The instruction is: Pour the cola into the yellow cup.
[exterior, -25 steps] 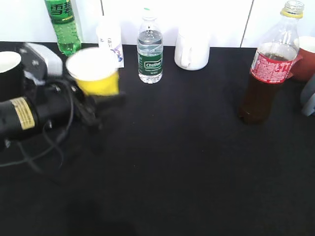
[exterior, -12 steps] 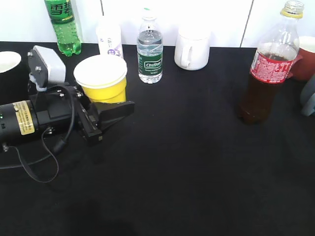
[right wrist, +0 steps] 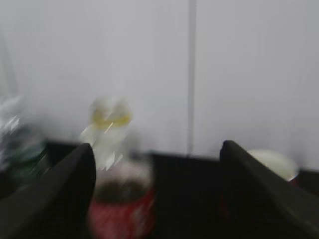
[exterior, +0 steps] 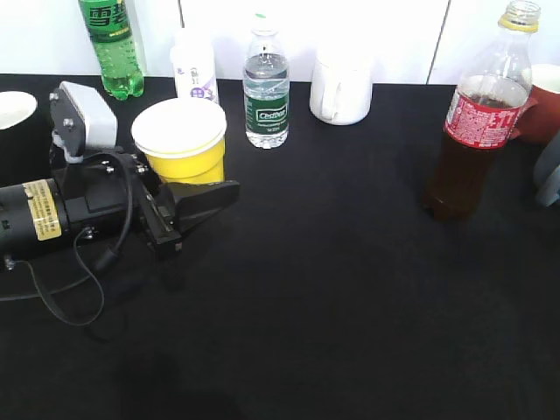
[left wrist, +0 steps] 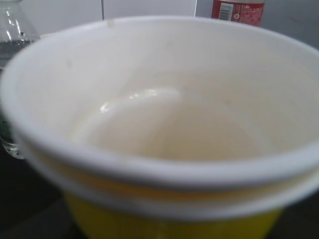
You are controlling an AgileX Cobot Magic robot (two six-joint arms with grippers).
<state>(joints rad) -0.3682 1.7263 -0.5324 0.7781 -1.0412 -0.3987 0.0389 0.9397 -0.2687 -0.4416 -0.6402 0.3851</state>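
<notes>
The yellow cup (exterior: 181, 144), white inside and empty, is held upright above the left of the black table. My left gripper (exterior: 210, 189) is shut on it, one dark finger showing along its front. The cup fills the left wrist view (left wrist: 164, 124). The cola bottle (exterior: 477, 122), uncapped and about half full of dark liquid, stands at the far right with nothing holding it. My right gripper (right wrist: 157, 149) is open and empty. In the blurred right wrist view the cola bottle (right wrist: 119, 199) is ahead, close to the left finger. The right arm is out of the exterior view.
Along the back edge stand a green soda bottle (exterior: 112, 44), a small white bottle (exterior: 194, 68), a water bottle (exterior: 266, 87) and a white mug (exterior: 341, 87). A red mug (exterior: 544, 109) is behind the cola. A black cup (exterior: 13, 118) is at the far left.
My left gripper carried the yellow cup a little to the right and nearer, then stopped; the last half second shows almost no motion. The cola bottle has not moved.
</notes>
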